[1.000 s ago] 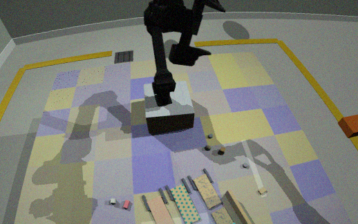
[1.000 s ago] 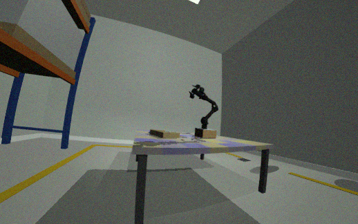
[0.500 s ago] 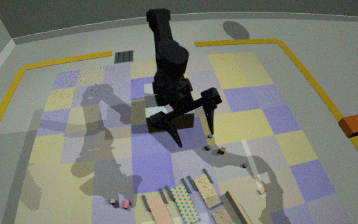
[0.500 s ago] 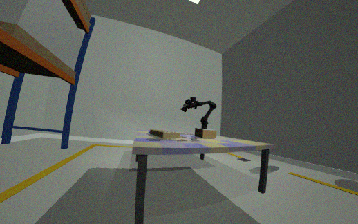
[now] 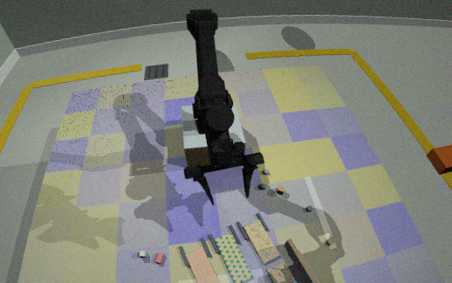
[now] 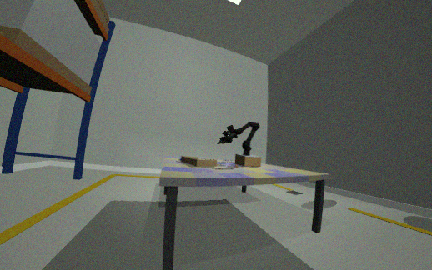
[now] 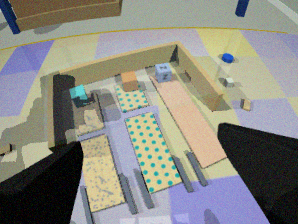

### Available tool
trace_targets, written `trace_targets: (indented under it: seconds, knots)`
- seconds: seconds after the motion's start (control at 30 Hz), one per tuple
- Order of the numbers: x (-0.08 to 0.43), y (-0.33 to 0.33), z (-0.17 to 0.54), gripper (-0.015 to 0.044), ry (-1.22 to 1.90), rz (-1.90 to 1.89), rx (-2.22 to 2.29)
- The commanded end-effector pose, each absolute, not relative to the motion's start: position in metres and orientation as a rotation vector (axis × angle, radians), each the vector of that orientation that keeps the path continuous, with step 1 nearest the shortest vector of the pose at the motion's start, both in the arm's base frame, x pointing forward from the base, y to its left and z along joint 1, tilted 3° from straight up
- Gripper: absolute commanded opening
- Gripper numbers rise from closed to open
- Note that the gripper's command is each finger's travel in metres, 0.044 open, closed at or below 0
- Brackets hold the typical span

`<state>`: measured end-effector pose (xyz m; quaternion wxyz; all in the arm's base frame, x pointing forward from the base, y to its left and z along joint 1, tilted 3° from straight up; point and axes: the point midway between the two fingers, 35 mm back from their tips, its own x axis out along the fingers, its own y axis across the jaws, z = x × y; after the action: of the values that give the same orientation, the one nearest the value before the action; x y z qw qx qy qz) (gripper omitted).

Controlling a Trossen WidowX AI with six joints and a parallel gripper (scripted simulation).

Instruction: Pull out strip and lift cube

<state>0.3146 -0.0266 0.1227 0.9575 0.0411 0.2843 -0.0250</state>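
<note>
A plain pink strip (image 5: 202,264) (image 7: 187,120) shows in one piece. A pale blue cube (image 7: 162,73) with a dark label sits at its far end. The dotted strip has a near piece (image 5: 232,255) (image 7: 150,150) and a far piece (image 7: 132,100), with a gap between. An orange cube (image 7: 129,80) is at its far end. The speckled strip also has a near piece (image 5: 260,240) (image 7: 102,172) and a far piece (image 5: 278,272) (image 7: 91,122). A teal cube (image 7: 78,93) is beyond it. My gripper (image 5: 230,200) is open and empty, high above the table, short of the strips.
A wooden wall (image 7: 125,65) bounds the far side, another wall (image 7: 200,87) the right, and a dark-faced wall (image 7: 63,115) the left. Grey rails (image 7: 182,173) flank the near strip ends. A blue disc (image 7: 227,58) and small blocks (image 7: 245,104) (image 5: 160,258) lie outside.
</note>
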Motion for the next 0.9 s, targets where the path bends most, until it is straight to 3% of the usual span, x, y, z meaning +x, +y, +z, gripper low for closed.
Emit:
trace_targets:
  seconds: [0.0,0.2,0.7,0.87]
  knots:
    - [0.313,-0.027,0.118,0.04,0.589,-0.052,0.067]
    - [0.313,-0.027,0.118,0.04,0.589,-0.052,0.067]
    - [0.383,-0.09,0.08,0.0006,1.108,-0.017,-0.082]
    - [0.398,-0.115,0.052,0.0,1.295,0.042,-0.106]
